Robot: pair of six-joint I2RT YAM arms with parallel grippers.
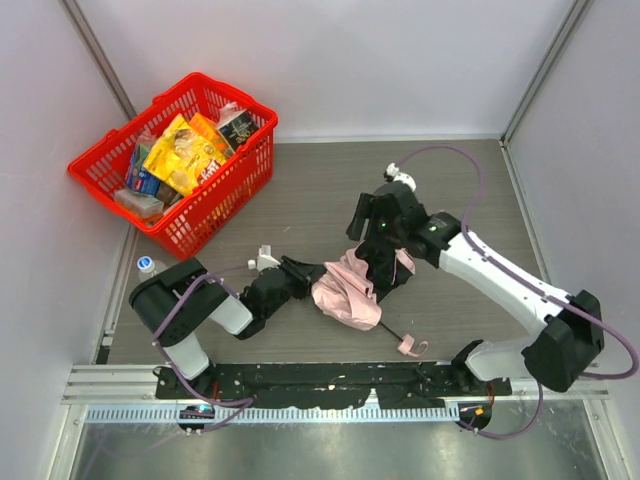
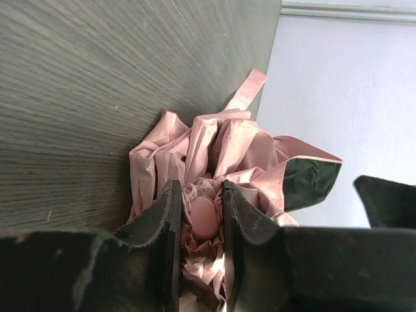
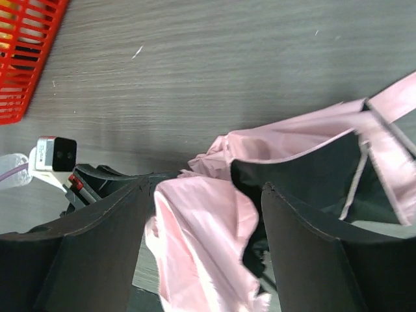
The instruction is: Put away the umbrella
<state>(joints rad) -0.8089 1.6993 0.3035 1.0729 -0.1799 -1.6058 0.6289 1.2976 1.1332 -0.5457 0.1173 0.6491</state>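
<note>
Left gripper: jaws closed on the umbrella. In the left wrist view both fingers press a rounded pink cap with crumpled fabric bunched around it. This is the canopy's tip end.

Ahead of these fingertips the canopy spreads out loose and unrolled, its black inner lining showing at one fold. A flat pink strap trails off the far side of the fabric onto the table.

Right gripper: jaws wide apart, nothing clamped. One pink fold hangs in the gap between its fingers; I cannot see either finger pressing on it. This gripper hovers at the back edge of the canopy, behind and to the right of the left one.

Long axis: starts at the left gripper's hold, passes in front of the right gripper, then leaves the fabric as the thin black shaft. It ends at the small pink handle, beyond both grippers, toward the right arm's base.

Judgement: the left arm anchors the tip end, so the right arm is free to work. It is also nearer both the loose fabric and the handle. The next move probably turns on gathering along that axis, toward the held tip.

The red basket sits well behind the left gripper, not involved.
</note>
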